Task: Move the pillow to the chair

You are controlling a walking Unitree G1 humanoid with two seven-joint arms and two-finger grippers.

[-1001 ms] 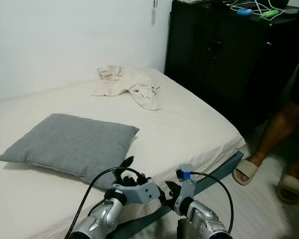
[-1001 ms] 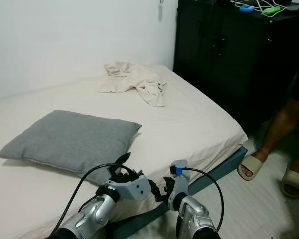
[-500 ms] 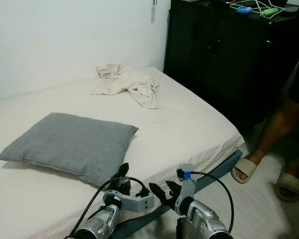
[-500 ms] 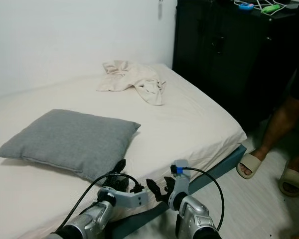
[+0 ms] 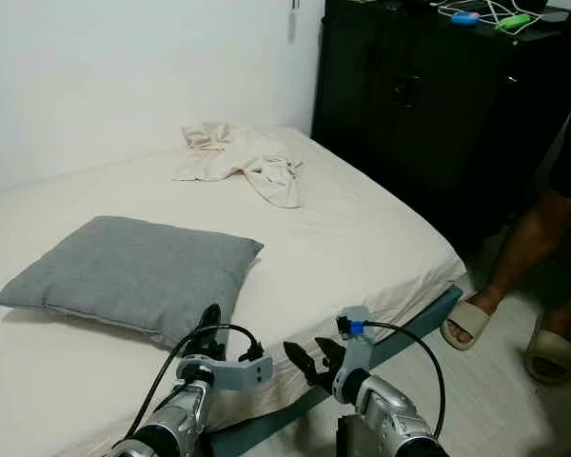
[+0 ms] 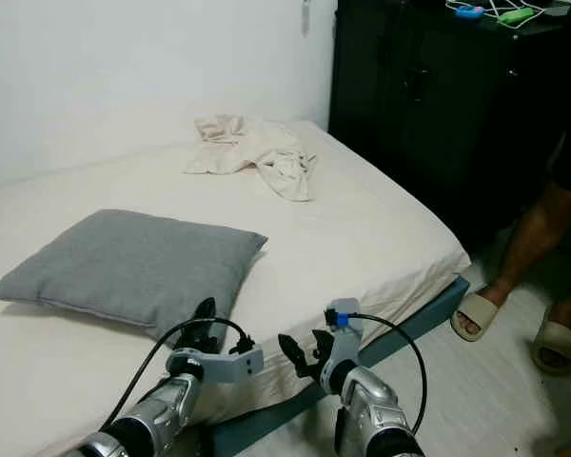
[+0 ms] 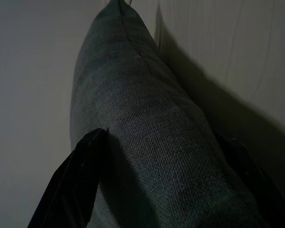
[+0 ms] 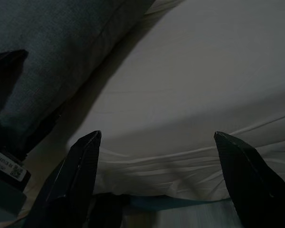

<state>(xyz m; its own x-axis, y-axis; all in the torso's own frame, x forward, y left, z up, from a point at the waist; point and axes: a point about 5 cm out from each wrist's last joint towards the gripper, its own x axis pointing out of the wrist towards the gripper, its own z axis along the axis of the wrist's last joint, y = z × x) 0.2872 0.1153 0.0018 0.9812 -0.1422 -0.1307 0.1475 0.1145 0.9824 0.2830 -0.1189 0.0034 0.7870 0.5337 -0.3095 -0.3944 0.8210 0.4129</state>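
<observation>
The grey pillow [image 5: 133, 274] on the bed [image 5: 362, 238] is straddled at its near corner by the spread left end effector [image 7: 156, 190]; the right end effector [image 5: 305, 360] is held released beside it.

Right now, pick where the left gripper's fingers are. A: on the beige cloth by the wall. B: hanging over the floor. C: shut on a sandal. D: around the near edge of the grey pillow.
D: the left wrist view shows the left gripper open, its fingers straddling the grey pillow at its near edge.
</observation>
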